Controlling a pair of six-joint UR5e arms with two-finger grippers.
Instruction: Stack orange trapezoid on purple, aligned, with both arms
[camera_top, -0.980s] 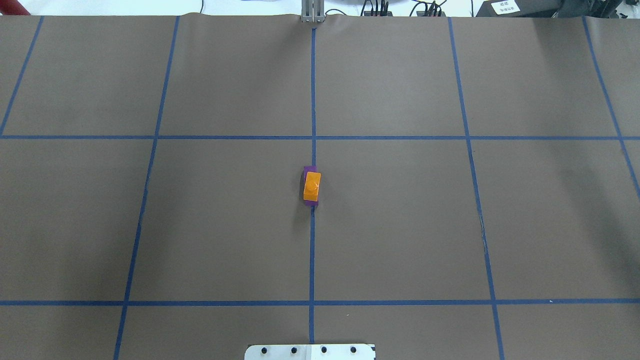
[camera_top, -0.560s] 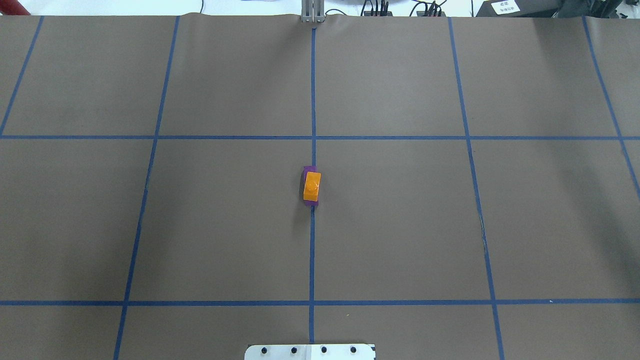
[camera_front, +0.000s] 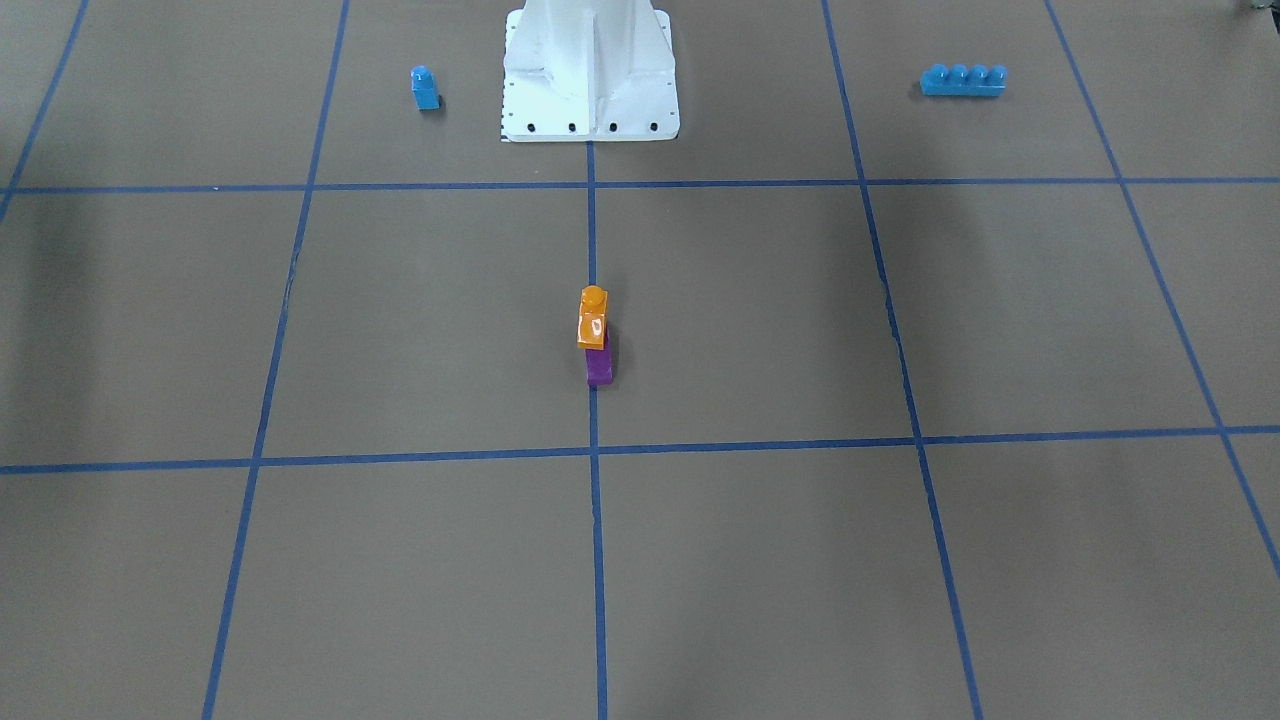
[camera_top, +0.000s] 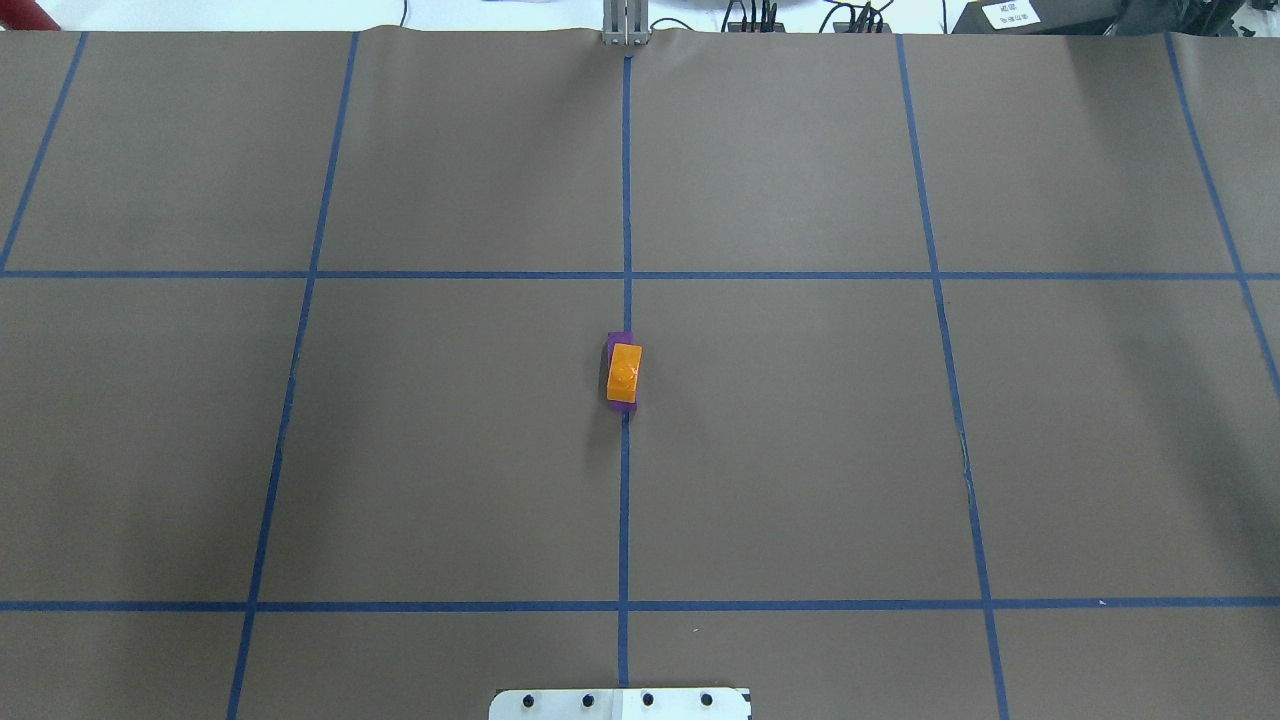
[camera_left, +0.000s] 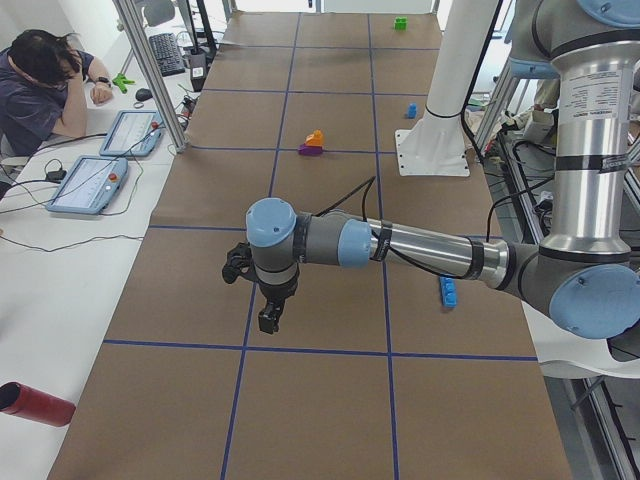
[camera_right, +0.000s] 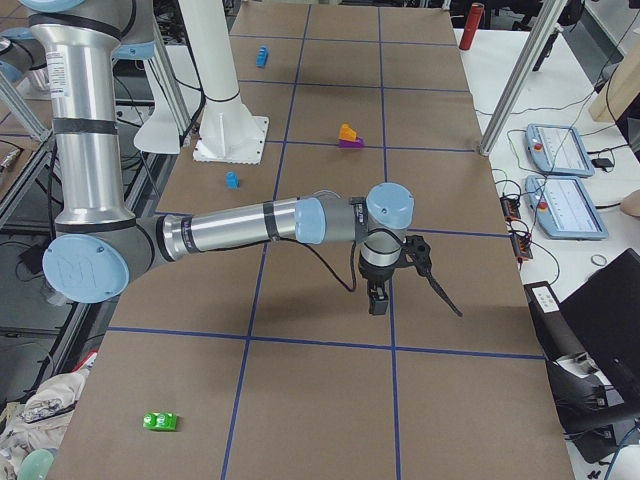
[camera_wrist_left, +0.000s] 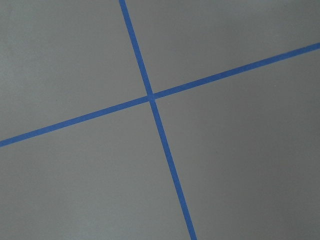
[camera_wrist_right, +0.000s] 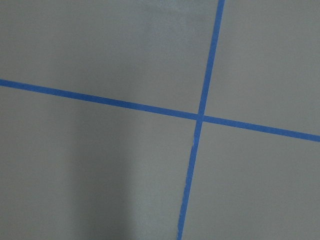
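The orange trapezoid (camera_top: 624, 373) sits on top of the purple brick (camera_top: 620, 339) at the table's centre, on the middle blue tape line. From the front, the orange trapezoid (camera_front: 592, 320) stands stud up on the purple brick (camera_front: 599, 367), which sticks out below it. Both arms are far from the stack. The left gripper (camera_left: 268, 318) hangs over the table near its left end, and the right gripper (camera_right: 378, 300) near its right end. Both show only in the side views, so I cannot tell whether they are open or shut. Both wrist views show only brown paper and tape lines.
A small blue one-stud brick (camera_front: 424, 88) and a blue four-stud brick (camera_front: 962, 80) lie beside the white robot base (camera_front: 590, 70). A green brick (camera_right: 159, 421) lies at the right end. A red cylinder (camera_left: 35, 404) and a seated person (camera_left: 40, 90) are off the table's far edge.
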